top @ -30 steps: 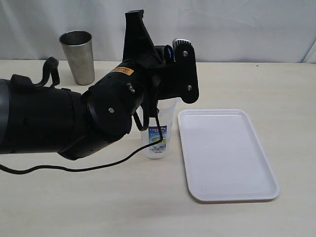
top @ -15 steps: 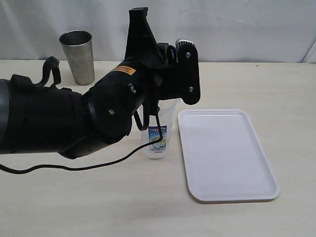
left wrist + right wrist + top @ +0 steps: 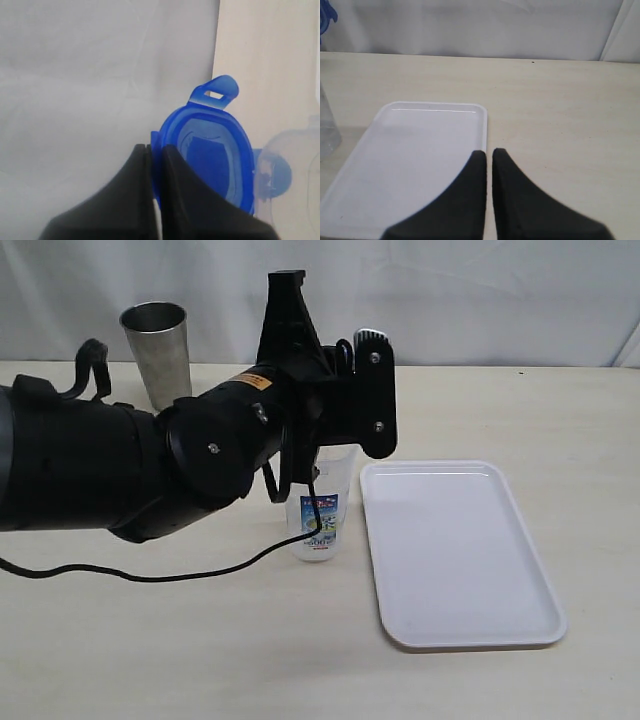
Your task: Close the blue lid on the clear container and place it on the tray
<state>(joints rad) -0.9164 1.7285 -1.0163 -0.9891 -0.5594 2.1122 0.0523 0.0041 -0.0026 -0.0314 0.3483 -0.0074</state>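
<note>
In the left wrist view my left gripper [image 3: 156, 146] is shut on the rim of the blue lid [image 3: 212, 150], which is held on edge in the air with one flap pointing away. In the exterior view this arm's black wrist [image 3: 360, 400] hangs just above the clear container [image 3: 320, 515], which stands upright on the table with its label facing the camera. The tray [image 3: 455, 550] lies flat just right of the container. My right gripper [image 3: 489, 152] is shut and empty, held in the air short of the tray.
A grey steel tumbler [image 3: 158, 355] stands at the back left of the table. The left arm's bulk and a black cable [image 3: 150, 575] cover the table's left side. White cloth backs the scene.
The left gripper has shifted slightly down above the container, still holding the lid. The container and tray have not moved.
</note>
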